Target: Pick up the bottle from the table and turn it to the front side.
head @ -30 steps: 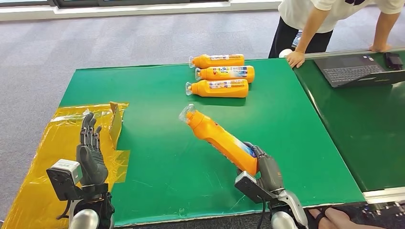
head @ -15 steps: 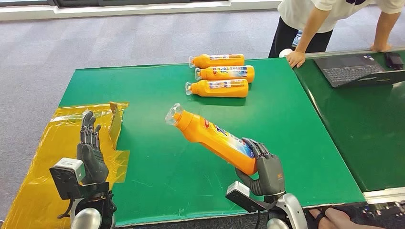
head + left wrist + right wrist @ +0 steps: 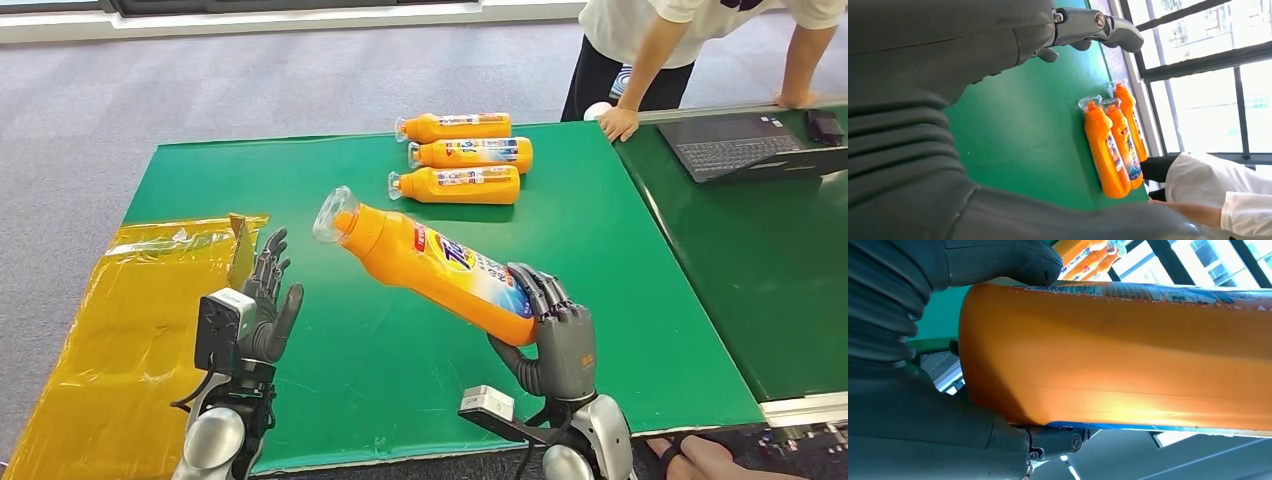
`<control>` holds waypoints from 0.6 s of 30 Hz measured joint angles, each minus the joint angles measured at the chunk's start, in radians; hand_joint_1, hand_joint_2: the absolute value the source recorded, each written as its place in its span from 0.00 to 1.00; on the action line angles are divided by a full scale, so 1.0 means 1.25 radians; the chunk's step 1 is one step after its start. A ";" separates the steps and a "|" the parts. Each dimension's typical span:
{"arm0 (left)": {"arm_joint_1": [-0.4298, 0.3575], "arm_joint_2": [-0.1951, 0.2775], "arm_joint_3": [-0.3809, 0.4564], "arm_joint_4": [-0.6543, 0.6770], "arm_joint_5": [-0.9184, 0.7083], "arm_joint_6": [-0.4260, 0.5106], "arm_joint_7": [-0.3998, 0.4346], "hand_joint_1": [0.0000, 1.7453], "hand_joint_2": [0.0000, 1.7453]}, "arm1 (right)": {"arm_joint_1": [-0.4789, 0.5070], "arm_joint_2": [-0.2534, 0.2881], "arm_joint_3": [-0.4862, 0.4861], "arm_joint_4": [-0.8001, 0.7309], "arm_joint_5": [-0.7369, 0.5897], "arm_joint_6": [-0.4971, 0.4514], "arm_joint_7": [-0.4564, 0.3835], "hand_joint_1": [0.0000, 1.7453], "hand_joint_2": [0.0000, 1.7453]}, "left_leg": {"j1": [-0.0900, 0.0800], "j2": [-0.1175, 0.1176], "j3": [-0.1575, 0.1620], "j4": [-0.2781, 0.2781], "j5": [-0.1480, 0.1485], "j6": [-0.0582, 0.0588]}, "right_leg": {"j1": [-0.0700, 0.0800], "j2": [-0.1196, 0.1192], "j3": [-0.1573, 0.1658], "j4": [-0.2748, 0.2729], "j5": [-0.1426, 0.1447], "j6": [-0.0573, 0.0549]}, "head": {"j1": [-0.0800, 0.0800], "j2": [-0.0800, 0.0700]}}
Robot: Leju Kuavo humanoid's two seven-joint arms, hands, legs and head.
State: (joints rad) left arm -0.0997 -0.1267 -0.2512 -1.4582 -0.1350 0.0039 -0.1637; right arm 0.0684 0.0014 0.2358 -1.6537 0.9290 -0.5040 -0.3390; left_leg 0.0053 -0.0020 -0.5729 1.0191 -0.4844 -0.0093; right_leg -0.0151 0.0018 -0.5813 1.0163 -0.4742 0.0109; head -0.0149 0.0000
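bottle held aloft over the near half of the surface

your right robot hand [image 3: 556, 345] grasps the bottle [image 3: 430, 265] at its base end, fingers wrapped round the orange body; the right wrist view shows the thumb [image 3: 998, 262] pressed on one side and the bottle [image 3: 1128, 355] close against the palm. the bottle is off the green surface [image 3: 330, 180], tilted, its clear cap end raised and pointing toward the far left, its printed label facing up toward the head camera. it hangs over the middle of the near half, with bare green beneath it and to its right as far as the right edge.

your left robot hand [image 3: 265, 305] is released, fingers apart and pointing up, holding nothing. it stands near the front left part of the surface, just beside the edge of the yellow sheet [image 3: 120, 320] that covers the left corner. a small upright yellow flap [image 3: 240, 250] rises at the sheet's inner border, just beyond the hand.

three spare bottles [image 3: 462, 156] lie side by side near the far edge, caps pointing left, touching or nearly so; the left wrist view shows the same three [image 3: 1113, 140] in a row. they are well apart from the held bottle, with open green between.

a person [image 3: 700, 30] leans at the far right corner, one hand [image 3: 618, 122] on the edge of the surface. a second green table [image 3: 760, 250] adjoins on the right, carrying a laptop [image 3: 745, 145].
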 joint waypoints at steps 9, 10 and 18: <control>-0.054 0.000 -0.044 0.055 -0.024 0.008 0.021 0.00 0.00 | 0.000 0.017 -0.001 -0.002 -0.070 -0.110 -0.045 1.00 1.00 | 0.000 0.000 0.000 0.000 0.000 0.000 | 0.000 0.000 0.000 0.000 0.000 0.000 | 0.000 0.000; -0.060 0.000 -0.048 0.061 -0.010 0.003 0.026 0.00 0.00 | 0.000 0.020 -0.002 -0.002 -0.089 -0.127 -0.055 1.00 1.00 | 0.000 0.000 0.000 0.000 0.000 0.000 | 0.000 0.000 0.000 0.000 0.000 0.000 | 0.000 0.000; -0.084 0.000 -0.069 0.095 0.063 -0.012 0.026 0.00 0.00 | 0.000 0.047 -0.011 0.005 -0.221 -0.151 -0.107 1.00 1.00 | 0.000 0.000 0.000 0.000 0.000 0.000 | 0.000 0.000 0.000 0.000 0.000 0.000 | 0.000 0.000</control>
State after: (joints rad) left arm -0.2042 -0.1270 -0.3376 -1.3392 -0.0564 -0.0111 -0.1318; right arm 0.0690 0.0604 0.2217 -1.6470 0.6521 -0.6924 -0.4727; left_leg 0.0054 -0.0019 -0.5732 1.0191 -0.4844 -0.0093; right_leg -0.0151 0.0020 -0.5818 1.0163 -0.4741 0.0109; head -0.0149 0.0000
